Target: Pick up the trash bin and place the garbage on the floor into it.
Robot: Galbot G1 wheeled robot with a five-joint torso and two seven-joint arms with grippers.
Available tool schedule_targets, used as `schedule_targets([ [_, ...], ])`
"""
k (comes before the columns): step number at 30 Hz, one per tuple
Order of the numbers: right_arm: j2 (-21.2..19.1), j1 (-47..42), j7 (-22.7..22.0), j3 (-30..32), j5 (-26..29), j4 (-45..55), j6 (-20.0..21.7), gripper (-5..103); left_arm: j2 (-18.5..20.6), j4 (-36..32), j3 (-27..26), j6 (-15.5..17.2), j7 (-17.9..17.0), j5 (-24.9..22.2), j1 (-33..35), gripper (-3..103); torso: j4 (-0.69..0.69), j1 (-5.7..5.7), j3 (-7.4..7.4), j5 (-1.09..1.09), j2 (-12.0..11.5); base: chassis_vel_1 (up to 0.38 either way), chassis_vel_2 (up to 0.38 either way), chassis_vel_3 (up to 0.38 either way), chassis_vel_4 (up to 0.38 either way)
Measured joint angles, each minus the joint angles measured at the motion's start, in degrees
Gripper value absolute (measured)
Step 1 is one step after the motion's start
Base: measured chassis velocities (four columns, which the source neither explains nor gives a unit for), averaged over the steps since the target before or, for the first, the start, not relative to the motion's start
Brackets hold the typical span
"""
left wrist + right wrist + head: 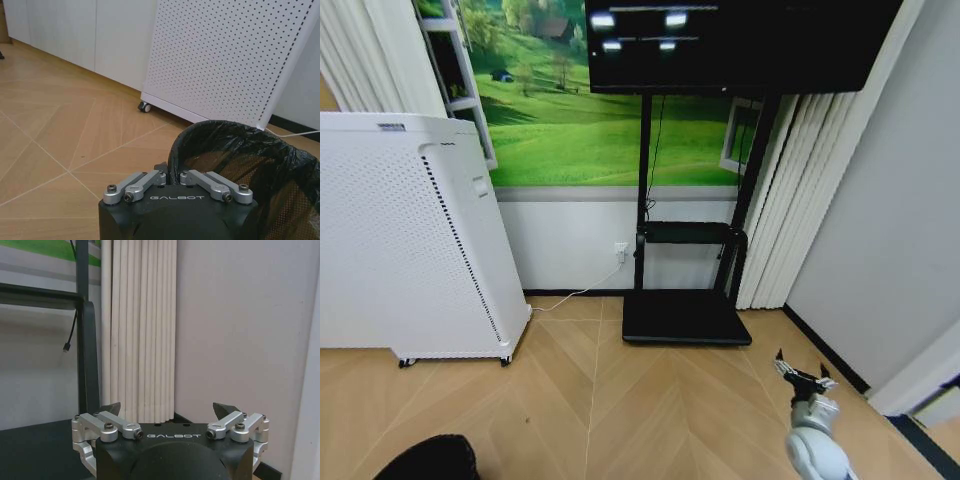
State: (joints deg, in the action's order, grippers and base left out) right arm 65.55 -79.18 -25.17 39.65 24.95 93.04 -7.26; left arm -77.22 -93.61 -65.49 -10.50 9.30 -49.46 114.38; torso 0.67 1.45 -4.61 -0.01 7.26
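Note:
The trash bin [250, 160], black mesh with a black liner, hangs close in front of my left gripper [170, 173], which is shut on its near rim. In the head view the bin's dark rim [425, 458] shows at the bottom left. My right gripper [805, 372] hovers low at the bottom right, open and holding nothing; in its wrist view the right gripper [167, 410] faces a curtain and a wall. The garbage is out of view.
A white perforated cabinet [405, 240] on castors stands at the left. A black TV stand [685, 318] with a flat base sits against the back wall, beside white curtains [790, 200]. Wooden floor [640, 400] lies open in the middle.

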Motion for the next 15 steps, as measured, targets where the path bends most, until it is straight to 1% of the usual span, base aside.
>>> schedule_targets([
  [1,0.08,-0.01,0.01,0.0,0.21,-0.55,-0.12,100,-0.09,-0.03,-0.23,-0.02,-0.5,0.0,-0.12,4,0.0,0.0,0.0,0.02,0.0,0.0,0.0,0.0,0.0],
  [3,0.1,-0.11,0.0,0.11,0.71,-1.19,-0.25,100,-0.06,0.15,-0.51,-0.23,-0.49,0.39,-0.29,15,0.01,0.0,0.0,0.02,0.0,0.0,0.0,0.0,0.0],
  [4,0.1,-0.11,0.0,0.11,0.71,-1.19,-0.25,100,-0.06,0.15,-0.51,-0.23,-0.49,0.39,-0.29,15,0.01,0.0,0.0,0.02,0.0,0.0,0.0,0.0,0.0],
  [5,0.09,-0.18,0.0,0.29,0.88,-1.44,-0.36,100,0.01,0.45,-0.58,-0.26,-0.46,0.69,-0.43,20,0.0,0.0,0.0,0.03,0.0,0.0,0.0,0.0,0.0],
  [6,0.09,-0.18,0.0,0.29,0.88,-1.44,-0.36,100,0.01,0.45,-0.58,-0.26,-0.46,0.69,-0.43,20,0.0,0.0,0.0,0.03,0.0,0.0,0.0,0.0,0.0],
  [9,-0.03,-0.33,0.0,0.76,1.32,-1.9,-0.72,100,0.42,1.4,-0.47,-0.26,-0.26,1.45,-1.19,36,0.0,0.0,0.0,0.01,0.0,0.0,0.0,0.0,0.0],
  [10,-0.03,-0.33,0.0,0.76,1.32,-1.9,-0.72,100,0.42,1.4,-0.47,-0.26,-0.26,1.45,-1.19,36,0.0,0.0,0.0,0.01,0.0,0.0,0.0,0.0,0.0],
  [11,-0.04,-0.34,0.0,0.85,1.36,-1.99,-0.82,100,0.56,1.56,-0.31,-0.15,-0.23,1.65,-1.48,42,0.01,0.0,0.0,0.01,0.0,0.0,0.0,0.0,0.0],
  [12,-0.03,-0.34,-0.01,0.94,1.38,-2.04,-0.87,100,0.66,1.67,-0.19,-0.03,-0.21,1.8,-1.69,42,0.01,0.0,0.0,0.0,0.0,0.0,0.0,0.0,0.0],
  [13,-0.03,-0.34,-0.02,1.04,1.41,-2.07,-0.9,100,0.8,1.84,-0.1,0.11,-0.2,1.94,-1.94,46,0.01,0.0,0.0,0.0,0.0,0.0,0.0,0.0,0.0],
  [14,-0.03,-0.34,-0.02,1.04,1.41,-2.07,-0.9,100,0.8,1.84,-0.1,0.11,-0.2,1.94,-1.94,46,0.01,0.0,0.0,0.0,0.0,0.0,0.0,0.0,0.0],
  [15,-0.03,-0.36,-0.05,1.18,1.46,-2.08,-0.92,100,0.98,1.94,-0.05,0.23,-0.2,1.99,-2.11,52,0.01,0.0,0.0,0.0,0.0,0.0,0.0,0.0,0.0],
])
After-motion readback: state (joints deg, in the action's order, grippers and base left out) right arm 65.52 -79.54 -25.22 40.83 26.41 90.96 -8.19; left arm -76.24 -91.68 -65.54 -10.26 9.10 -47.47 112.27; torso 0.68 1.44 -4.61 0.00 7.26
